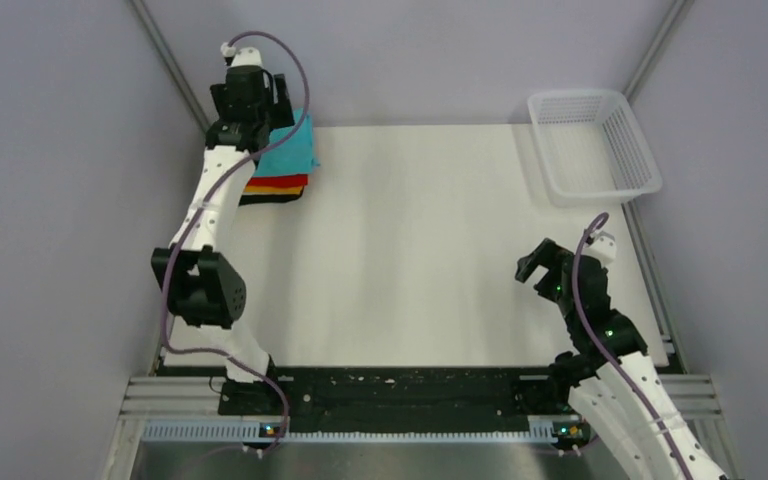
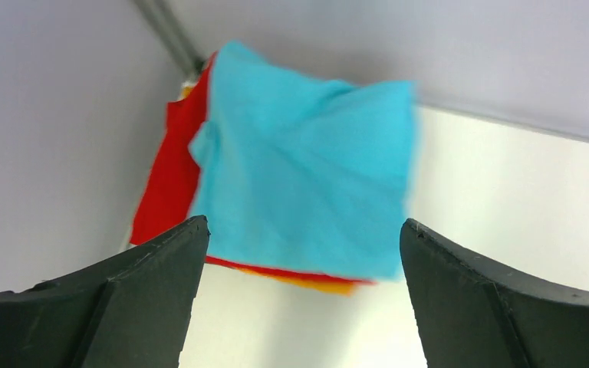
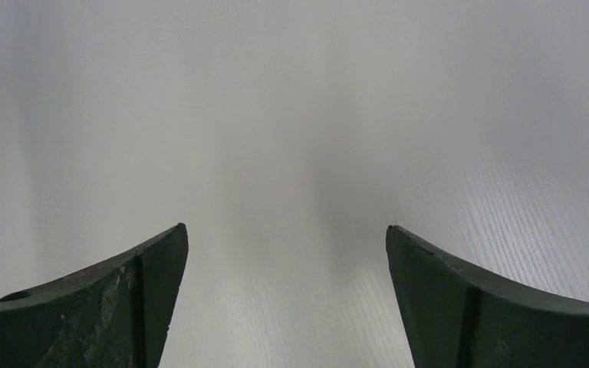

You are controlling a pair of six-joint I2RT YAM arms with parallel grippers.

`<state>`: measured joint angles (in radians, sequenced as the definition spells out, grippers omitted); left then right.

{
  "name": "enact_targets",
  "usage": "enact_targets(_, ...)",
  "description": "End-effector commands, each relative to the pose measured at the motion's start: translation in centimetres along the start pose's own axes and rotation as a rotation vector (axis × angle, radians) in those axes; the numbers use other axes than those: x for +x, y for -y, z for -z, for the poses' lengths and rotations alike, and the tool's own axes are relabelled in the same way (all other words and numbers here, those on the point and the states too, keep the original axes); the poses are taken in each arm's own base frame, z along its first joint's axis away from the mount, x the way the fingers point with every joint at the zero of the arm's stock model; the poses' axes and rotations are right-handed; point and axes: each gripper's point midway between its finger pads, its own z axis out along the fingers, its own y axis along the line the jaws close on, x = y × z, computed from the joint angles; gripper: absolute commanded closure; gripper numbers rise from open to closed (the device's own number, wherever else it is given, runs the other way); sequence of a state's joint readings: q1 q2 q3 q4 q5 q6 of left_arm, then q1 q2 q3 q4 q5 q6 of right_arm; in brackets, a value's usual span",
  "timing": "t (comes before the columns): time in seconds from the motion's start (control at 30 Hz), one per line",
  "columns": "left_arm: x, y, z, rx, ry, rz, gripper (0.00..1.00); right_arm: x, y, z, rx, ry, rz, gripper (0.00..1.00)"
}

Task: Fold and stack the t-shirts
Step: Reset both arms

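A folded turquoise t-shirt [image 1: 292, 148] lies on top of a stack at the table's far left corner, over red [image 1: 278, 181], orange and black [image 1: 270, 198] folded tees. In the left wrist view the turquoise tee [image 2: 299, 184] covers most of the red one [image 2: 170, 172], with an orange edge [image 2: 326, 284] showing below. My left gripper [image 1: 272, 100] [image 2: 301, 307] hovers above the stack, open and empty. My right gripper [image 1: 540, 268] [image 3: 285, 299] is open and empty over bare table at the right.
A white plastic mesh basket [image 1: 592, 145] stands at the far right corner, empty. Grey walls close in the table at left, back and right. A black strip and metal rail [image 1: 400, 400] run along the near edge by the arm bases.
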<state>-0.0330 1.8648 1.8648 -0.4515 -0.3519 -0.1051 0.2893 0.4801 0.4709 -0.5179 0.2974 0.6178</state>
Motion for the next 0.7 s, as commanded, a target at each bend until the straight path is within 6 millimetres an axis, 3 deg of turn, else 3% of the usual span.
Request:
enact_targets(0.0,-3.7,2.8,11.3,0.180,0.110,0.074,0.01,-1.7,0.8,0.0,0.078,0.053,-0.044,0.01)
enact_targets(0.2,7.9,4.4,19.2,0.419,-0.054,0.370,0.01,-1.5,1.0,0.2,0.111,0.003,-0.026,0.01)
enact_targets(0.3,14.4,3.3,21.1,0.432,-0.077,0.415,0.01,-1.4,1.0,0.1,0.108,0.005,-0.035,0.01)
enact_targets(0.33,17.0,2.3,21.1,0.390,-0.110,0.414,0.01,-1.3,1.0,0.1,0.106,0.005,-0.036,0.01)
enact_targets(0.4,20.0,-0.1,21.1,0.277,-0.130,0.424,0.01,-1.4,0.9,0.2,0.099,0.012,-0.044,0.01)
enact_targets(0.5,22.9,-1.8,21.3,0.206,-0.160,0.421,0.01,-1.5,0.8,0.4,0.085,0.025,-0.050,0.01)
enact_targets(0.67,23.1,-1.9,22.0,0.228,-0.141,0.425,0.01,-2.0,0.5,1.0,0.040,0.072,-0.072,0.01)
